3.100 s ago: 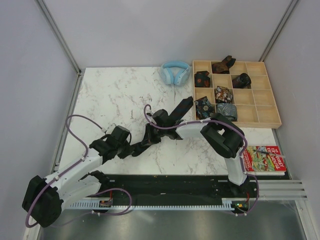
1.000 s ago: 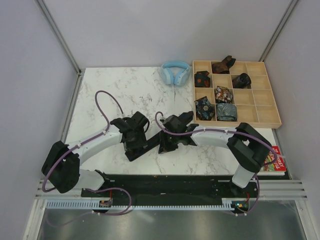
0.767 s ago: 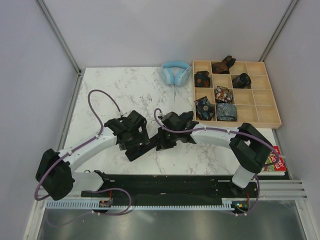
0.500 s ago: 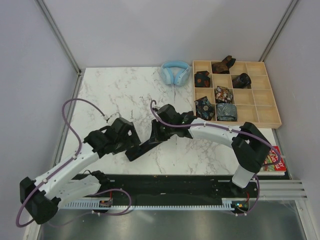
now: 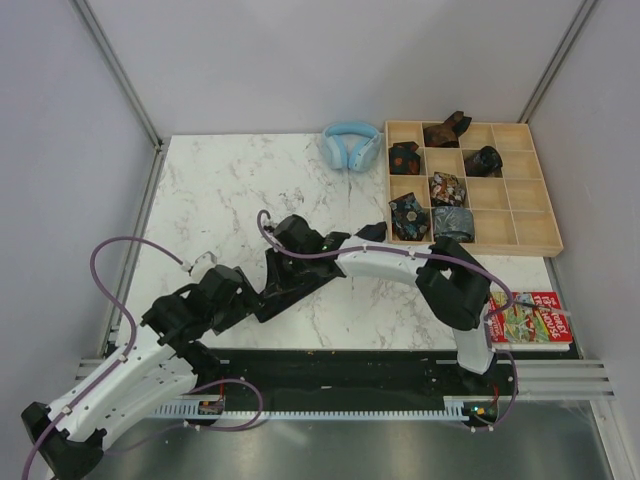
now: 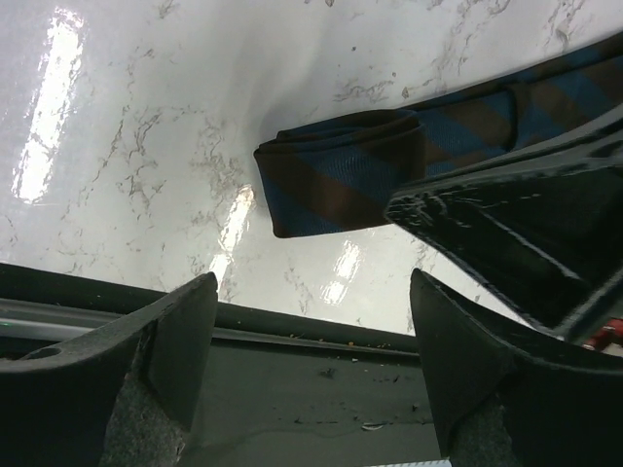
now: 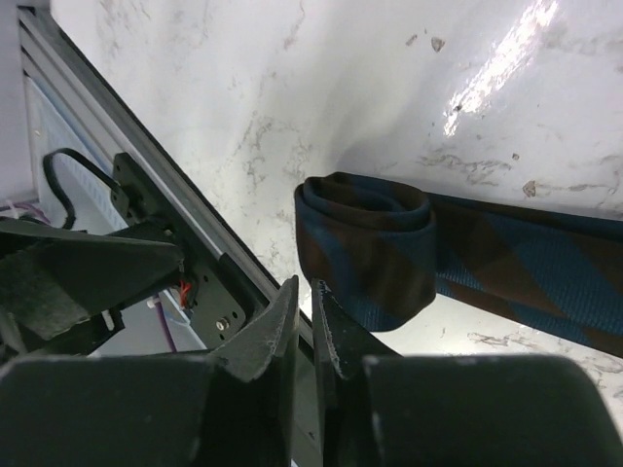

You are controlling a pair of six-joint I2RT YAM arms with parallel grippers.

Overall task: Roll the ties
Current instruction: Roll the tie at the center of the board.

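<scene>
the blue-and-brown striped tie (image 6: 341,170) is laid on the marble table (image 6: 146,146), its coiled end near the front edge. the left gripper (image 6: 316,326) is spread wide before the coil; the right gripper (image 7: 304,289) is closed on nothing beside it. the coil should be pinched squarely and turned evenly.

Bright, even overhead light; white glare streaks the table (image 6: 49,107) in the 2 wrist views; close foreground blurred.
</scene>
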